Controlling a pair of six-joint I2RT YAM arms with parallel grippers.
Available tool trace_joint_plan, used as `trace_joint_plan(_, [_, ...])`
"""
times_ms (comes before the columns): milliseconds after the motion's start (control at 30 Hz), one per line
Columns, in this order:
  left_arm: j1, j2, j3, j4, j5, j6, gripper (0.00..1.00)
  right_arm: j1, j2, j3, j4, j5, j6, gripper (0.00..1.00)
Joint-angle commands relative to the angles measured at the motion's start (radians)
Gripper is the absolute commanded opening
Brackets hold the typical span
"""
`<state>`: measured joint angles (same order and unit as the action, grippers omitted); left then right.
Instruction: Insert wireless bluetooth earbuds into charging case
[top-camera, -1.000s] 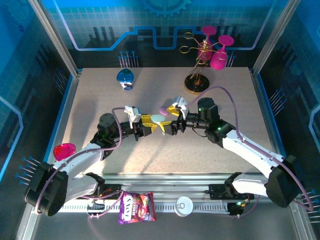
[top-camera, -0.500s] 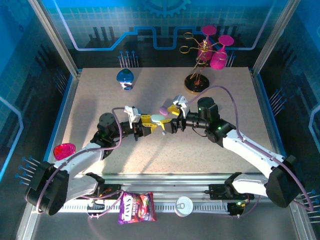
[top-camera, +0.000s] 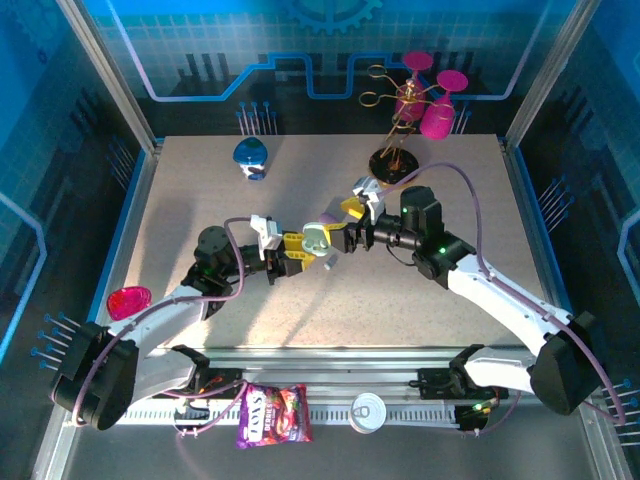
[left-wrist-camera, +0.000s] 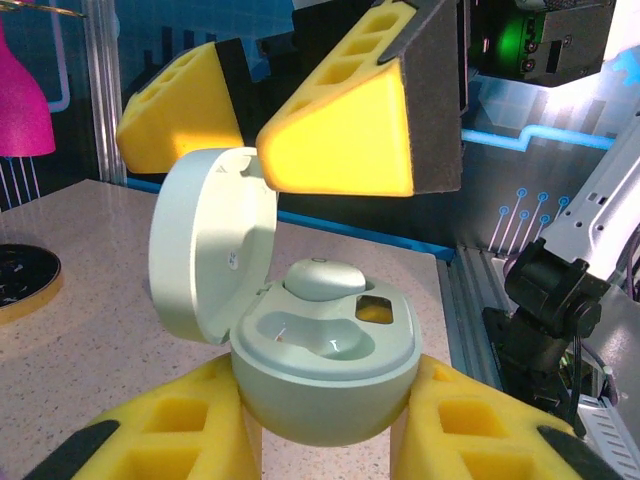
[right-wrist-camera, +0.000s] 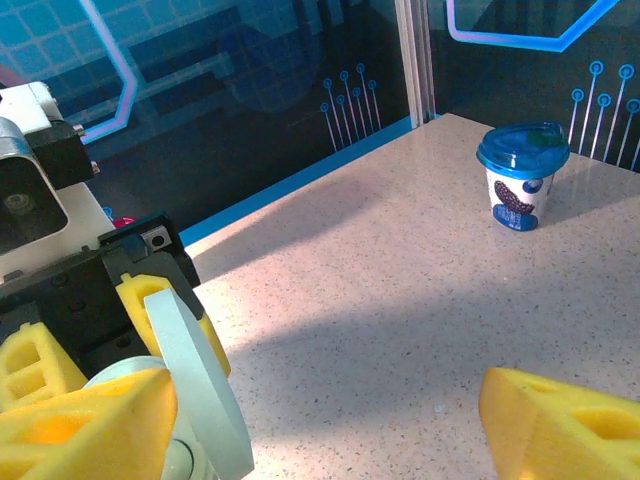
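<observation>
Earbud (left-wrist-camera: 320, 278) lies crosswise in the rear well of the open charging case (left-wrist-camera: 320, 395), pinched by the left end effector (left-wrist-camera: 320, 445) over the mid worktop (left-wrist-camera: 90, 330); the right end effector (left-wrist-camera: 252, 140), spread, is beside the case.

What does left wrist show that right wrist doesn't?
Left wrist: the case interior, with one earbud seated and the other well looking empty, and the left end effector clamping the base. Right wrist: a lidded cup on the table, and the right end effector open. Both: the raised lid and yellow foam fingers.
</observation>
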<state>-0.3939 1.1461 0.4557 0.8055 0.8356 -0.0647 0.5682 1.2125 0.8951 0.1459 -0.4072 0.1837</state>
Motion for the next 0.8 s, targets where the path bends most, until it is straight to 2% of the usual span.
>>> trace_joint_plan(0, [-0.002, -0.007, -0.005, 0.047, 0.027, 0.012, 0.28, -0.011, -0.004, 0.023, -0.006, -0.02, 0.003, 0.8])
trace_joint_plan(200, [0.0, 0.0, -0.01, 0.048, -0.099, -0.005, 0.28, -0.011, -0.086, -0.046, 0.106, -0.141, 0.048, 0.82])
trace_joint_plan(333, [0.007, -0.008, -0.023, 0.07, -0.153, -0.004, 0.27, -0.054, -0.15, -0.123, 0.214, -0.109, 0.139, 0.82])
trace_joint_plan(433, [0.016, -0.021, -0.033, 0.085, -0.185, -0.009, 0.27, -0.116, -0.152, -0.184, 0.249, -0.01, 0.239, 0.81])
trace_joint_plan(600, [0.019, -0.065, -0.05, 0.085, -0.203, -0.007, 0.27, -0.173, -0.048, -0.188, 0.129, 0.148, 0.316, 0.77])
trace_joint_plan(767, [0.02, -0.11, -0.056, 0.054, -0.21, 0.001, 0.27, -0.149, 0.117, -0.117, -0.044, 0.182, 0.324, 0.76])
